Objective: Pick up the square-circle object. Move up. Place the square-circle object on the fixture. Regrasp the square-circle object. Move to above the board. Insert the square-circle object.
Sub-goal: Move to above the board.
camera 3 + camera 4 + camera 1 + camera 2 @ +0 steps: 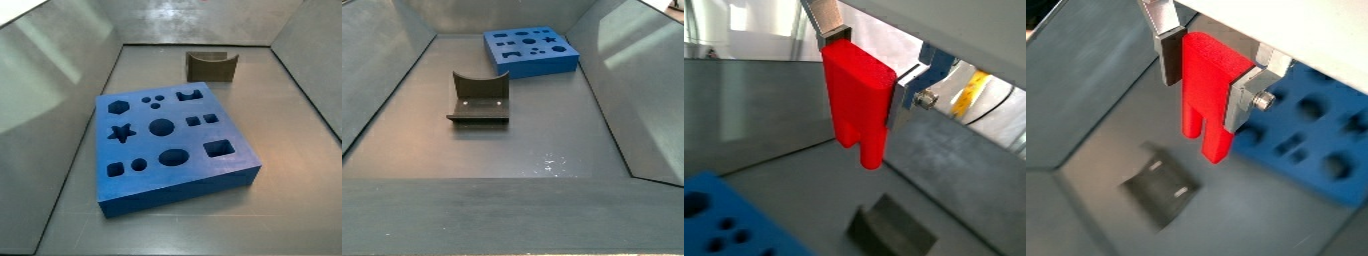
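— While the gripper (869,72) hangs in the air above the grey floor (516,150), how do its jaws stand?

— They are closed on the square-circle object (859,105). In both wrist views the 2 silver fingers (1165,45) press the red block from 2 opposite sides, so the gap between them is only as wide as the block.

— Where is the block relative to the jaws?

— It is between them, held at its upper part. The rest hangs below the fingertips and touches nothing. In a wrist view the lower end (1205,135) shows a slot, which divides it into 2 legs of equal length.

— And the other things of the task?

— The fixture (480,99) stands on the floor, well apart from the board (532,51). In a wrist view it lies below the block, a little to the side (1158,189). The board (167,146) is flat on the floor with its many shaped holes facing up. In both wrist views only a part of it appears at the edge of the picture.

— Do the side views show the gripper?

— No, neither the gripper nor the block is seen there. Only the fixture (210,65) and the board are seen.
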Controlling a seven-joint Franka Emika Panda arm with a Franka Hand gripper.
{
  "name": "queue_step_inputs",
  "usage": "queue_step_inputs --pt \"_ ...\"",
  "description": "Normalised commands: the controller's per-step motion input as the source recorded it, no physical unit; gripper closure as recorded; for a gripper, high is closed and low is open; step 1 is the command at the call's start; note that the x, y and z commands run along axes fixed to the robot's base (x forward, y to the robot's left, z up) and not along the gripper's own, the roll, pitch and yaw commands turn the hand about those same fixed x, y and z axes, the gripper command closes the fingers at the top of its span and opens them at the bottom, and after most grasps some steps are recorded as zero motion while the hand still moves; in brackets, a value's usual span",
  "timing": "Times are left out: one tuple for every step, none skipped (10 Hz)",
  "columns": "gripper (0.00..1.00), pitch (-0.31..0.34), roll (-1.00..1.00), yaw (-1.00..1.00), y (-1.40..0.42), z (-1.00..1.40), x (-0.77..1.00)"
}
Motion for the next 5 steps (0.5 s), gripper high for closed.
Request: queue_step_inputs --pt "1.0 0.009 -1.0 -0.09 -1.0 0.34 -0.56" --pt "1.0 0.0 -1.0 -0.09 -1.0 0.35 -0.6" --pt "1.0 -0.015 -1.0 -0.08 -0.7 0.24 -0.46" --pt "1.0 -0.024 -0.92 -0.06 -0.42 0.15 -0.32" --pt "1.0 -0.029 -0.69 -0.04 -0.22 0.08 -0.2"
